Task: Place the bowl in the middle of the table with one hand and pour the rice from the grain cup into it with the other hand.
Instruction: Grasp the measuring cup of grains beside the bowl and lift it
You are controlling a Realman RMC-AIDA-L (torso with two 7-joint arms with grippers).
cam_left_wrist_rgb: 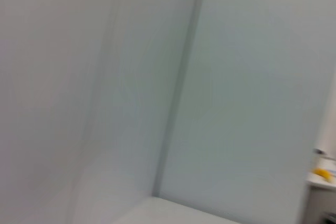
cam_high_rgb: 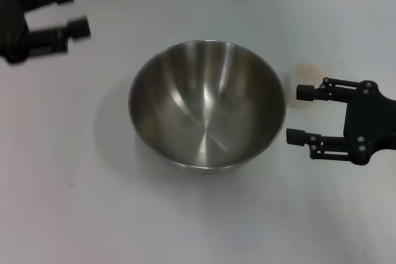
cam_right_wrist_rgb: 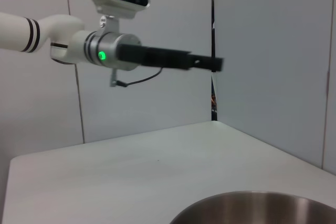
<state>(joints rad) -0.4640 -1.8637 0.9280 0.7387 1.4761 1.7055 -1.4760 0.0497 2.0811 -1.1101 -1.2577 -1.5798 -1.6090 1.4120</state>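
Sitting near the middle of the plain white matte table (cam_high_rgb: 204,227): large round stainless-steel mixing bowl (cam_high_rgb: 207,104), empty inside. Standing just beyond its right rim: small translucent pinkish-beige plastic grain cup (cam_high_rgb: 306,85). Hovering beside bowl and cup, fingers spread wide and gripping nothing: black two-fingered right gripper (cam_high_rgb: 301,114). Hanging over the table's far left corner, likewise open and empty: black left gripper (cam_high_rgb: 69,10).
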